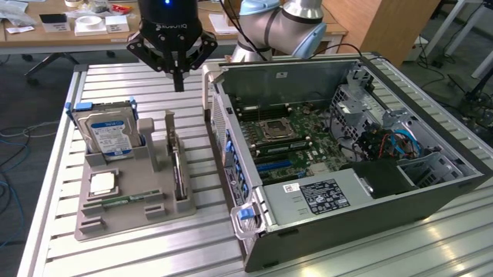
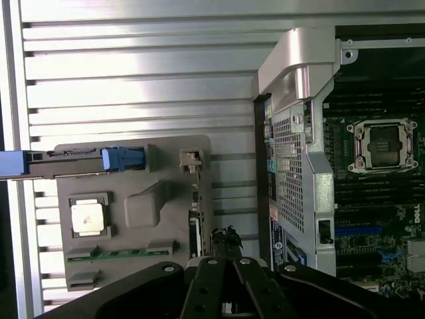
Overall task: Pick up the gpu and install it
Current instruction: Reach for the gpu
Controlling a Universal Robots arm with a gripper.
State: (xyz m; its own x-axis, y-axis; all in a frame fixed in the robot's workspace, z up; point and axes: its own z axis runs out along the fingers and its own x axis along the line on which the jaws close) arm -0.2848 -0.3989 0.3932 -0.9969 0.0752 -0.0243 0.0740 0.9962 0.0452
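The gpu (image 1: 179,173) stands on edge in a slot along the side of the grey holder tray (image 1: 115,222) nearest the computer case, its thin dark edge facing up. It appears edge-on in the wrist view in the tray (image 2: 133,153), along its right side. My gripper (image 1: 179,85) hangs well above the slatted table behind the tray, fingers together in a point and holding nothing. From the wrist, the gripper (image 2: 226,240) sits just off the tray's case-side edge, close to the card.
The tray also holds a blue-labelled hard drive (image 1: 112,134), a processor chip (image 1: 103,183) and a green memory stick (image 1: 131,199). The open computer case (image 1: 431,190) lies at the exterior view's right, showing its motherboard (image 1: 289,144) and blue slots (image 1: 273,167). Desks stand behind.
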